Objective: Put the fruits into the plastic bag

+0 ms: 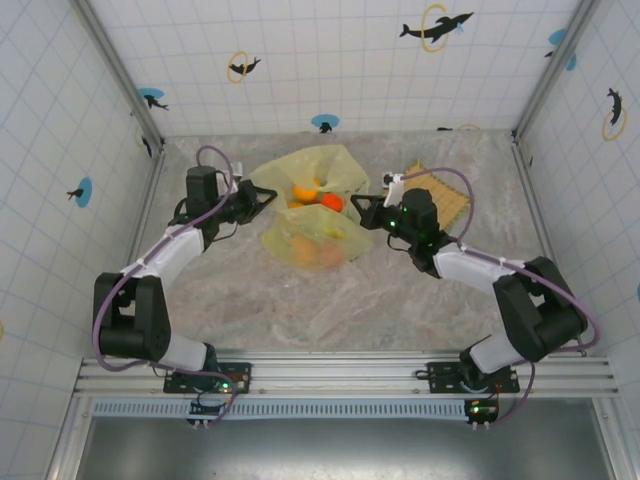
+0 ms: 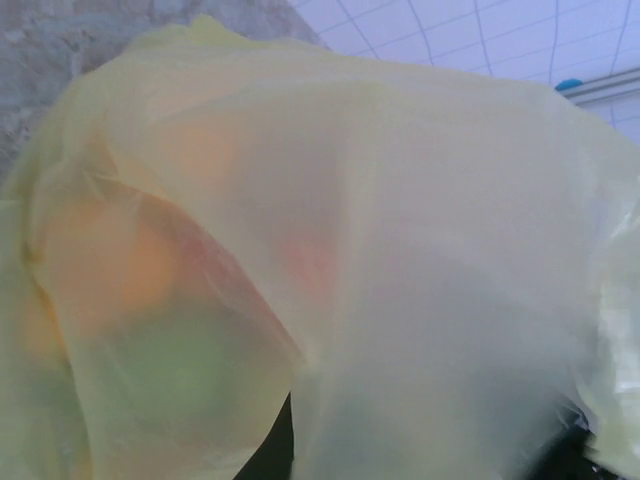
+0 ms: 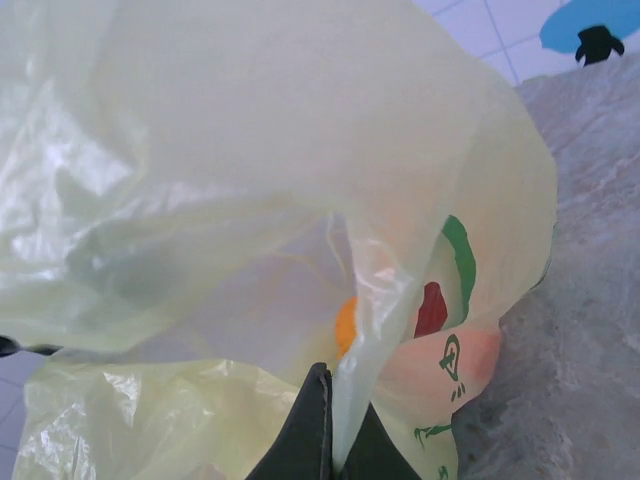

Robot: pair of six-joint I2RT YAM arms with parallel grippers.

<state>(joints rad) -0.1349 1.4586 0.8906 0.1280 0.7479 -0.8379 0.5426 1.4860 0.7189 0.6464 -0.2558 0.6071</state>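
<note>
- Bag (image 1: 345, 175), is it held?
- Yes. Right gripper (image 3: 328, 435) is shut tight on its thin right edge. Left gripper (image 1: 262, 197) is shut at the left edge and seems to pinch it too. Bag lies in the middle of the table (image 1: 300, 310), stretched between them.
- And the fruits (image 1: 331, 202)?
- Inside it. Bag is soft, light and slippery. It could tear, so I'd pinch the rim, not the fruits.

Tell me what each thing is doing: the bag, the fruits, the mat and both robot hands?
plastic bag: crumpled on the table, held at both sides
fruits: inside the bag
left gripper: shut on the bag's left edge
right gripper: shut on the bag's right edge
mat: lying flat
</note>
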